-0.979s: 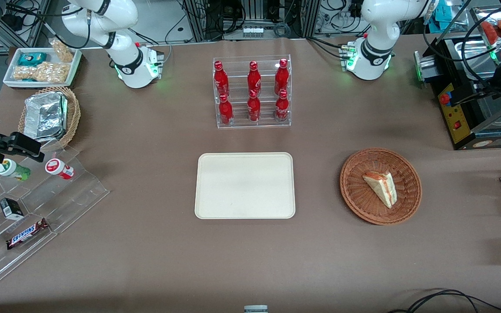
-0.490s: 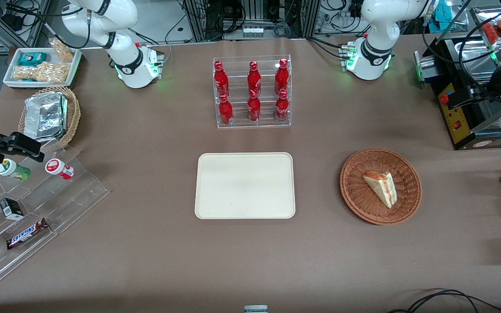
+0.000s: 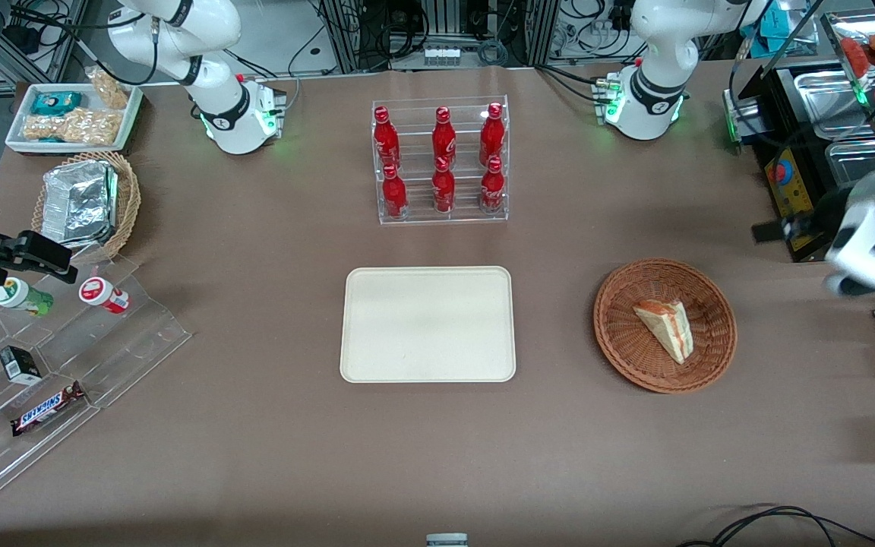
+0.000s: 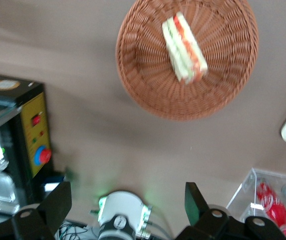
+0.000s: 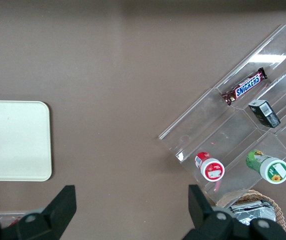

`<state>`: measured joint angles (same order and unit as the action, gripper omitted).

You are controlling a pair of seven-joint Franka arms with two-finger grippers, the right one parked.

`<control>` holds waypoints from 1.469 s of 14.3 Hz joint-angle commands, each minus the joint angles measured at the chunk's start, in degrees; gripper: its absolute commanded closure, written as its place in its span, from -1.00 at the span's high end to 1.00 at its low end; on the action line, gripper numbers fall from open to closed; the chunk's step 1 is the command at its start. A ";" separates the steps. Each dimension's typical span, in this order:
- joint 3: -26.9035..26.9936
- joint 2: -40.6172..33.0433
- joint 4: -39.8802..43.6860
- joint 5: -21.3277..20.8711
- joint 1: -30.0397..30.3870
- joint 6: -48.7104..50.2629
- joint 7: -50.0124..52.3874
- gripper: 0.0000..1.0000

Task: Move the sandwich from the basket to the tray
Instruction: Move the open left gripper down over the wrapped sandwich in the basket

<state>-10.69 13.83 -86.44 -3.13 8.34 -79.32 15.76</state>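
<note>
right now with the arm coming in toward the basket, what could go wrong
The gripper is open, off the basket toward the working arm's end of the table, not yet over the sandwich.

1. The sandwich lies near the centre and angled in the basket; a badly aligned close may squash it or split its layers.
2. The light wicker basket may slide or tip if a finger catches its rim.
3. The tray is some way off, so a weak grip could drop the sandwich on the way.

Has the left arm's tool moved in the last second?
Yes. The tool has come down toward the basket, away from the black box.
</note>
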 commanded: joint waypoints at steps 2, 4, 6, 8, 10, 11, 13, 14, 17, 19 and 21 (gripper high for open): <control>0.58 -2.22 -16.53 0.58 -0.69 -19.24 7.76 1.00; 0.49 -2.32 -20.51 0.14 -0.95 -25.16 12.27 1.00; 0.49 -2.40 -21.84 0.14 -1.22 -26.24 13.50 1.00; 0.41 -2.23 -22.98 0.14 -1.30 -27.54 15.26 1.00; 0.41 -2.32 -25.70 0.14 -2.00 -30.62 15.88 1.00; 0.41 -2.32 -26.93 0.14 -2.01 -31.41 15.88 1.00; 0.40 -2.14 -28.26 0.14 -2.44 -33.78 15.88 1.00; 0.32 -1.97 -28.26 0.14 -2.62 -34.14 15.88 1.00; 0.32 -1.35 -28.26 0.05 -3.06 -35.89 15.88 1.00; 0.14 -0.65 -28.09 0.14 -3.41 -37.48 15.88 1.00; 0.23 0.84 -28.17 0.14 -3.94 -39.67 15.88 1.00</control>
<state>-10.80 13.88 -113.83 -3.13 5.40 -116.40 30.67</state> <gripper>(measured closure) 0.000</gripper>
